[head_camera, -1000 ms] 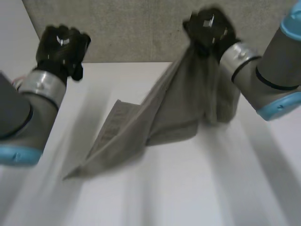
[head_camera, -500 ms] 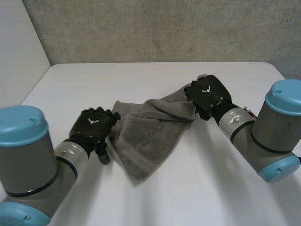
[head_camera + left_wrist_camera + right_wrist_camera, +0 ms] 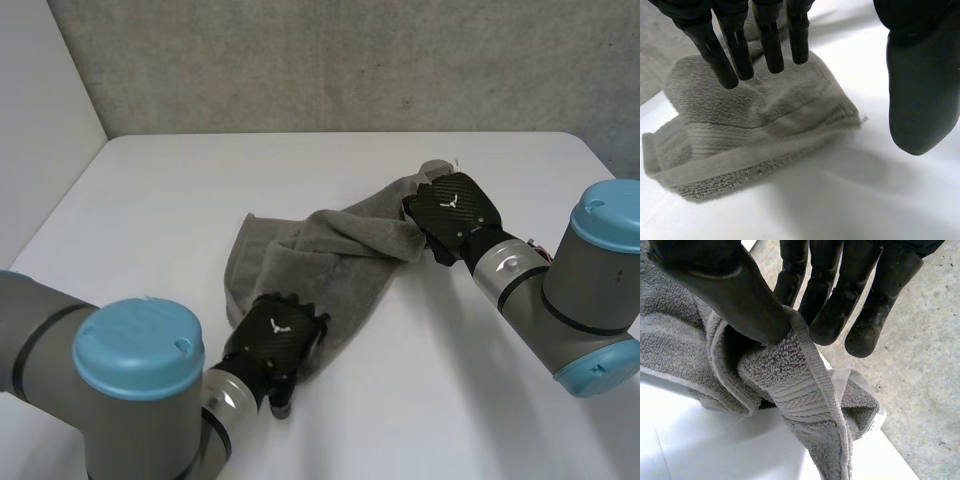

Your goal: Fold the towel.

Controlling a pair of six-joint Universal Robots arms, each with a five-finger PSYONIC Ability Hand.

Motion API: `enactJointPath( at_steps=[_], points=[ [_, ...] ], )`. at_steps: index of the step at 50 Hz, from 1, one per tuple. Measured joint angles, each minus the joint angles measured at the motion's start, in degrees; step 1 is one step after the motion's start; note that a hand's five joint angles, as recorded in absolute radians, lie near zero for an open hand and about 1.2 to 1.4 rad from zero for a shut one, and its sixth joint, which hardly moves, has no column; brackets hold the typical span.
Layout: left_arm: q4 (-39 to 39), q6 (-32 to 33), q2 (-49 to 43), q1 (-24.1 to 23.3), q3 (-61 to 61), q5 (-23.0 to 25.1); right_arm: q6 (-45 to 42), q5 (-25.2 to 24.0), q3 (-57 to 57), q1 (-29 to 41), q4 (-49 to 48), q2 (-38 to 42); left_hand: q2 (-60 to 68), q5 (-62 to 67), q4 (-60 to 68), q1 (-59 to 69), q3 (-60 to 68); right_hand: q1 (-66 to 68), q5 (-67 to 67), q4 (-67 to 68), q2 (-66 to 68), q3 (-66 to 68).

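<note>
Lying crumpled, towel (image 3: 320, 255) ends in right robot hand (image 3: 455, 210).

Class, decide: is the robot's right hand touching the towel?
Touching. The right wrist view shows the right hand pinching a fold of the towel between thumb and fingers.

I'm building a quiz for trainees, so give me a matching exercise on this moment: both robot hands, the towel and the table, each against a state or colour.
1 left robot hand
2 right robot hand
3 towel
4 table

A white
B pinching a fold of the towel's edge
C open, over the towel's near end
D grey, crumpled

Pairs: 1-C, 2-B, 3-D, 4-A
</note>
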Motion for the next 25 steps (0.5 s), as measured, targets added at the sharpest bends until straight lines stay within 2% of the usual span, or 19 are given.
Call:
enactJointPath(
  at_steps=[6,10,15,25],
  points=[
    [1.15,8.39,-1.74,-1.19,-0.19,-0.30,-0.03,0.00,0.04,0.10,0.05,0.20,1.88,2.23,2.31,2.29,2.28,-0.07,0.00,0.00,0.00,0.00],
    [3.76,11.50,-2.58,-1.49,-0.19,-1.16,-0.10,0.00,0.05,0.20,0.07,0.32,9.68,9.38,9.76,9.98,9.65,0.00,0.00,0.00,0.00,0.00],
    [8.96,12.71,-3.64,-1.69,-0.10,-2.37,-0.26,0.00,0.09,0.38,0.07,0.58,21.20,20.25,21.20,21.36,21.11,-0.07,0.00,0.00,0.00,0.00],
    [12.76,12.71,-7.74,-2.75,1.89,-3.08,-0.44,0.00,0.27,0.63,0.07,1.62,23.32,22.22,23.02,23.15,23.18,-0.07,0.00,0.00,0.00,0.00]
  ],
)
